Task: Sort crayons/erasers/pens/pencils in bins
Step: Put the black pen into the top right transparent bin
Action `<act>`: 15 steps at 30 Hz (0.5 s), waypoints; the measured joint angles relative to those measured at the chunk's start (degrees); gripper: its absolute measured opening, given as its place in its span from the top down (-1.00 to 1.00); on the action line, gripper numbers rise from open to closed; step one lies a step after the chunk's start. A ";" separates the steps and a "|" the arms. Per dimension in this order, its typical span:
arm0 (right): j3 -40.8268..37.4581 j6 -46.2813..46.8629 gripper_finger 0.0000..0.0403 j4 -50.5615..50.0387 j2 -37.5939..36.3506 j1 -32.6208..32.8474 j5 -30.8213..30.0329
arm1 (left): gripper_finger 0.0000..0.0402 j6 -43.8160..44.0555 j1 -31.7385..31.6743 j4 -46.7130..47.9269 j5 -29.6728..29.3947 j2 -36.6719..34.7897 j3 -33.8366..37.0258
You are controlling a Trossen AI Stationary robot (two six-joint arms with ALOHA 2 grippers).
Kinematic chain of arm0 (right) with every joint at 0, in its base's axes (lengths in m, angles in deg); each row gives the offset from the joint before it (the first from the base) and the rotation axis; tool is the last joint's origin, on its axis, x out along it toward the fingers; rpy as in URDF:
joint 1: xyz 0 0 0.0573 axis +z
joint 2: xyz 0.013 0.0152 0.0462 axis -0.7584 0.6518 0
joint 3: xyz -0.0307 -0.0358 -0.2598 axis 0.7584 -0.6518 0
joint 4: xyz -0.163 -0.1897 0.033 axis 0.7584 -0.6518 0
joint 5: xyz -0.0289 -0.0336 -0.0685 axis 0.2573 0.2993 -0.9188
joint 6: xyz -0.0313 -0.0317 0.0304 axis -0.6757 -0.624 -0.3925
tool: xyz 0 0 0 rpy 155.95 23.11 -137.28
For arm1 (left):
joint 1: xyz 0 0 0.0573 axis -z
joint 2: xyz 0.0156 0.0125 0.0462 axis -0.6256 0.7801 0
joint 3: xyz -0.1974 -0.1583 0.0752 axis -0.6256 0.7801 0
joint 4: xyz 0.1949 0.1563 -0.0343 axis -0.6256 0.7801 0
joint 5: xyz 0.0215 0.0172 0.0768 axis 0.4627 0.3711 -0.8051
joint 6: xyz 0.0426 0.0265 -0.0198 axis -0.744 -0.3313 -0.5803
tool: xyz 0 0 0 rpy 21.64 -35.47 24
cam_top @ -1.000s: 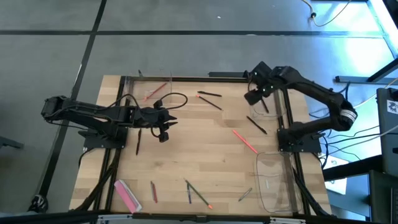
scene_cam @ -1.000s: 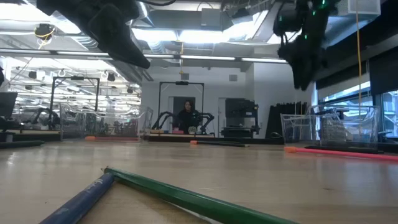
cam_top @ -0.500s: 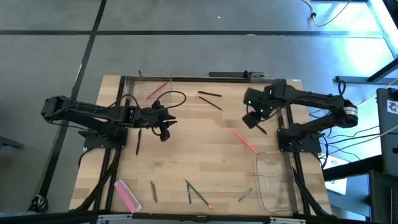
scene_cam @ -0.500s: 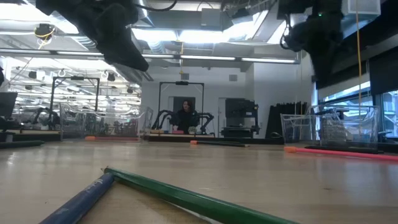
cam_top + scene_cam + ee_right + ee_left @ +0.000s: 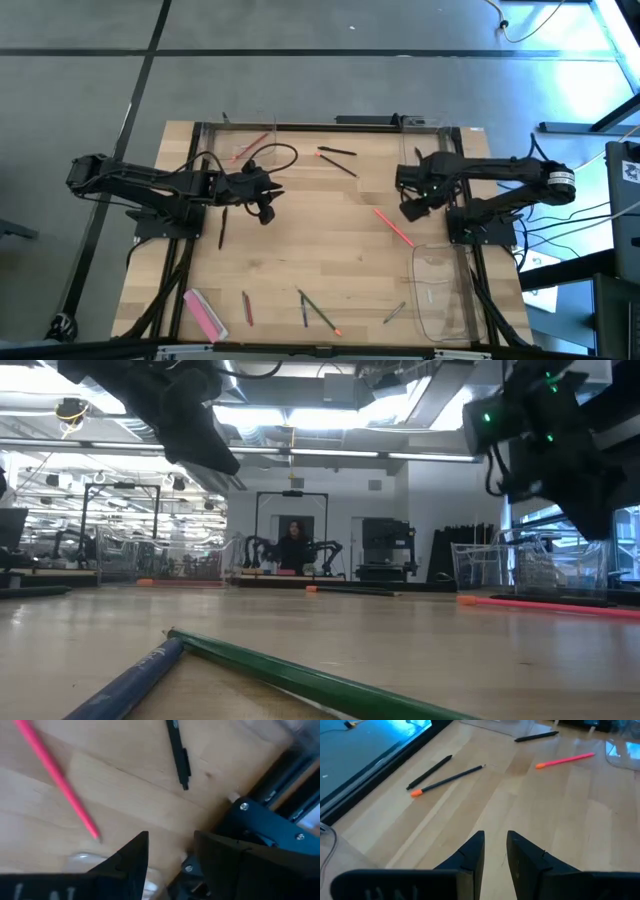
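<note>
A wooden table (image 5: 330, 250) seen from above, with 2 dark robot arms reaching in from either side and writing tools scattered across it. The right gripper (image 5: 412, 209) hangs just above the table near its right edge, jaws partly open and holding nothing; its wrist camera looks down on a black pen (image 5: 179, 753) and a pink-red crayon (image 5: 57, 777) lying apart on the wood. The left gripper (image 5: 264, 212) waits over the left half of the table, fingers parted by a narrow gap and empty. A clear bin (image 5: 440, 290) sits at the near right edge, and another clear bin (image 5: 240, 140) at the far left holds a crayon. More pencils (image 5: 318, 310) lie along the near edge beside a flat pink eraser (image 5: 205, 313). The step in hand appears to be the right arm's approach to a pick, probably the pen; next it would need to line its jaws across the shaft, lower and close.
</note>
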 joint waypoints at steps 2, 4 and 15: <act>-2.62 -2.73 0.21 2.43 0.00 0.00 -0.01 | 0.63 0.12 0.00 0.02 -0.53 0.00 0.00; -5.09 -5.76 0.21 5.56 0.00 -0.19 0.07 | 0.63 0.22 0.00 -0.01 -1.77 -0.01 0.00; -13.58 -11.54 0.21 17.86 0.00 -1.91 -0.23 | 0.63 2.71 -1.12 -0.22 -4.26 0.00 0.00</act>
